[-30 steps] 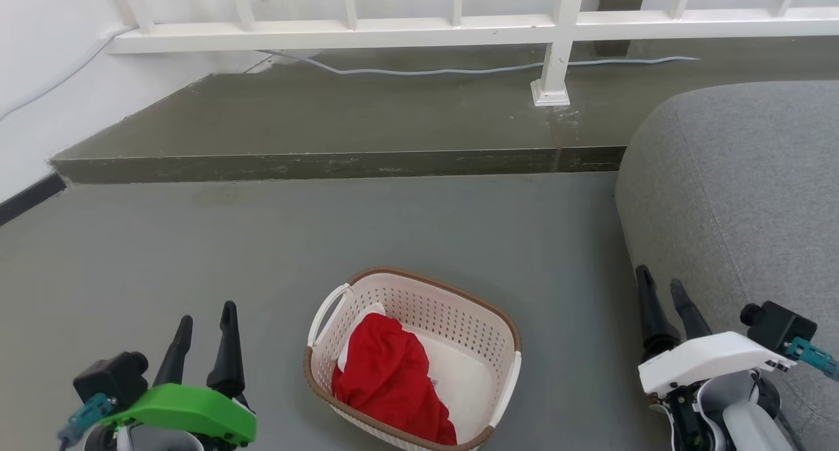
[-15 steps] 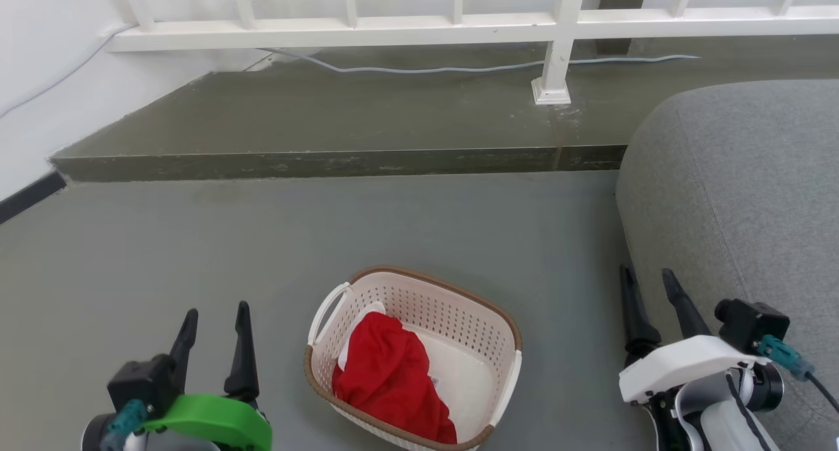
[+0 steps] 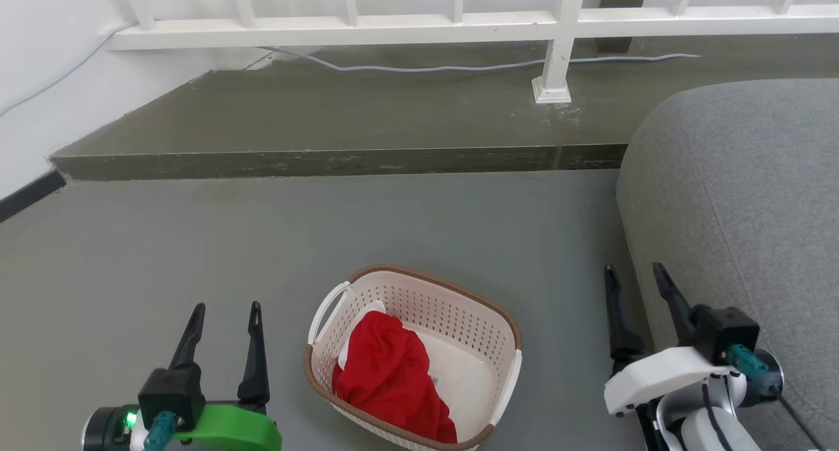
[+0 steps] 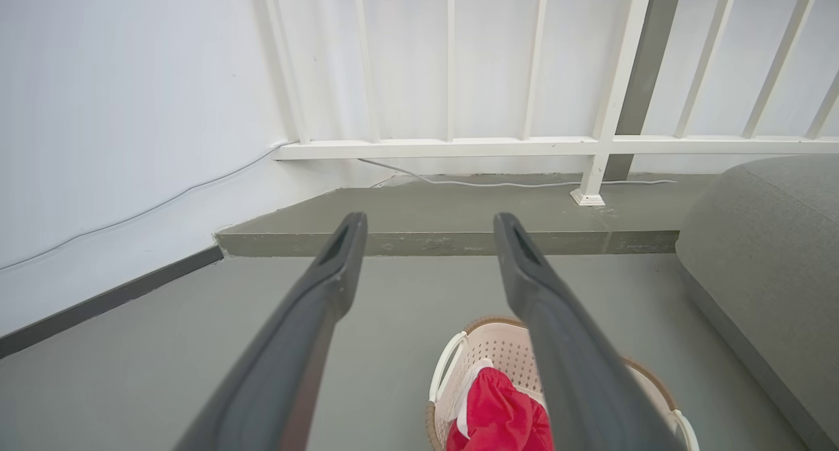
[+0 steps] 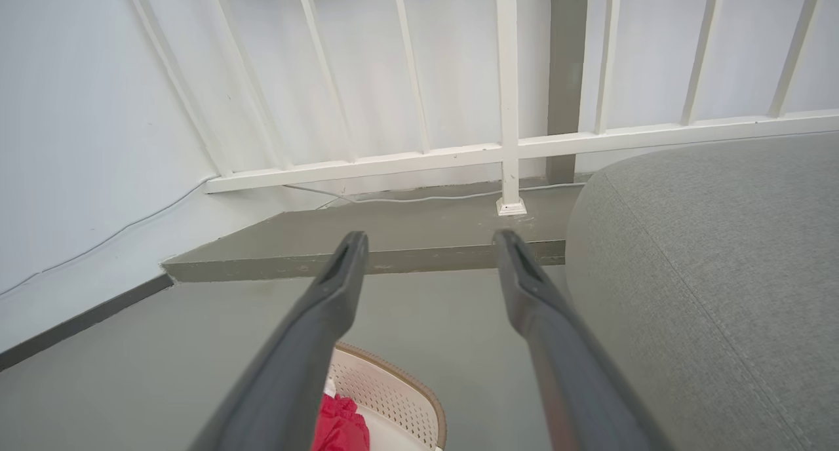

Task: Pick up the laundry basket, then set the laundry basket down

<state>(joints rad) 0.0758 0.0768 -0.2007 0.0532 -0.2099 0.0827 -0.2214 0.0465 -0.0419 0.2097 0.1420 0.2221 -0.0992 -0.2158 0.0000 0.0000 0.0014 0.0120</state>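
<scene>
While both sit low, left gripper (image 3: 226, 310) and right gripper (image 3: 634, 271) spread empty, flanking the laundry basket (image 3: 413, 358) untouched.

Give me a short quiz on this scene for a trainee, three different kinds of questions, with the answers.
1. True or false: the laundry basket stands on the floor between the left pincer and the right pincer.
2. What lies inside the basket? A) red cloth B) shoes C) bottles
3. Fill in: both pincers are ___ and hold nothing.
Key: 1 true; 2 A; 3 open.
</scene>
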